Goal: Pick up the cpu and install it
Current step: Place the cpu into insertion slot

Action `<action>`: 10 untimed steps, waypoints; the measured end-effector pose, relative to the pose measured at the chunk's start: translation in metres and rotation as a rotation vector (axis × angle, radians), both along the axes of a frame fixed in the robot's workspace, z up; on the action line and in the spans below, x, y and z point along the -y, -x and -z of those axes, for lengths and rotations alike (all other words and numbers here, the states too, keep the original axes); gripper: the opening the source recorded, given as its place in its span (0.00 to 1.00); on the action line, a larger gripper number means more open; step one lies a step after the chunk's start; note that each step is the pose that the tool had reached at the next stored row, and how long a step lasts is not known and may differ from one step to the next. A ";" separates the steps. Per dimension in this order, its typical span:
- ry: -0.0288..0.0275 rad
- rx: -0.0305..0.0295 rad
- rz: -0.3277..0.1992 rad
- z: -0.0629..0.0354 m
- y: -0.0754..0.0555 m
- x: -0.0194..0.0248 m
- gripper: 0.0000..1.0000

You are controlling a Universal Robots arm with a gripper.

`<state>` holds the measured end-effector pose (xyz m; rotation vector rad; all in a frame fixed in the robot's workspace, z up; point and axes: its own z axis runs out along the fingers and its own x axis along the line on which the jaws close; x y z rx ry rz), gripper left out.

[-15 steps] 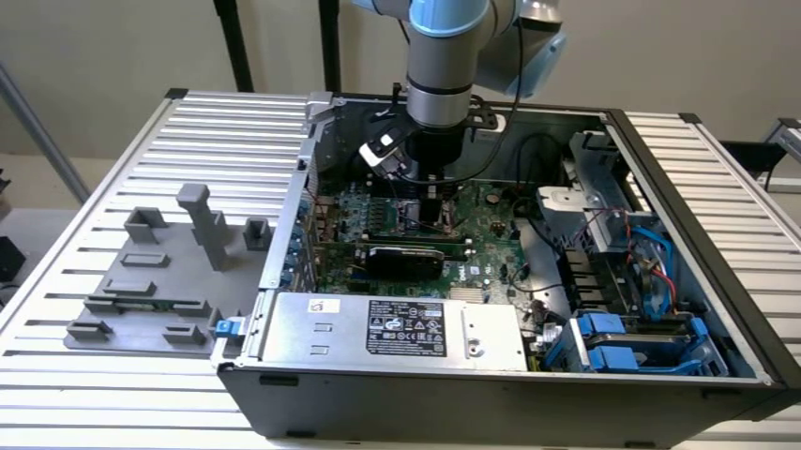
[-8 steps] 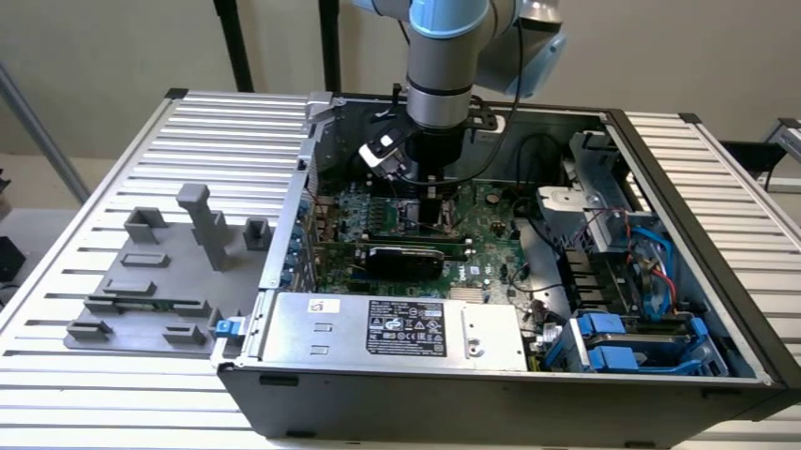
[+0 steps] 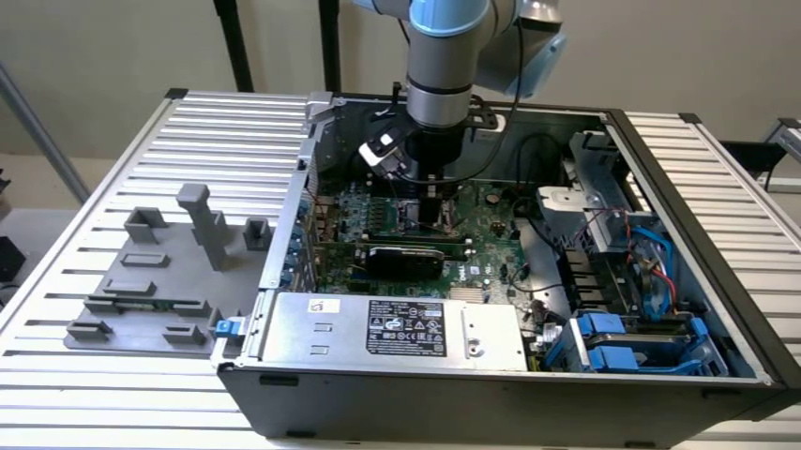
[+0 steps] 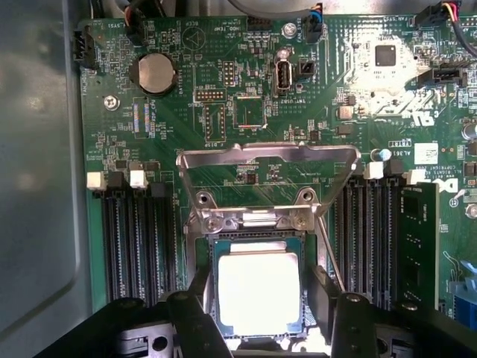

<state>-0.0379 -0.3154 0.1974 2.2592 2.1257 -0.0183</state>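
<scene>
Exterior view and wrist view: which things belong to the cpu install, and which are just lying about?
Job: small square silver-topped cpu, sitting in the black-framed socket; raised metal load plate; black gripper above the chip.
Lying about: grey labelled power supply box; grey plastic fixture blocks; round silver coin battery; blue drive bays.

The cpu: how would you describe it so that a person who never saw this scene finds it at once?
Inside the open computer case lies a green motherboard. Beside its raised metal bracket is a black socket frame, with the cpu in it. It is the only flat, shiny, pale square among dark parts.
</scene>
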 end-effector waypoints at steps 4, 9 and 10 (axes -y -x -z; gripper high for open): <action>-0.0001 -0.0022 0.000 -0.0062 0.000 0.0000 0.63; -0.0005 -0.0028 0.000 -0.0142 0.000 0.0000 0.54; -0.0005 -0.0029 0.000 -0.0151 0.000 0.0000 0.54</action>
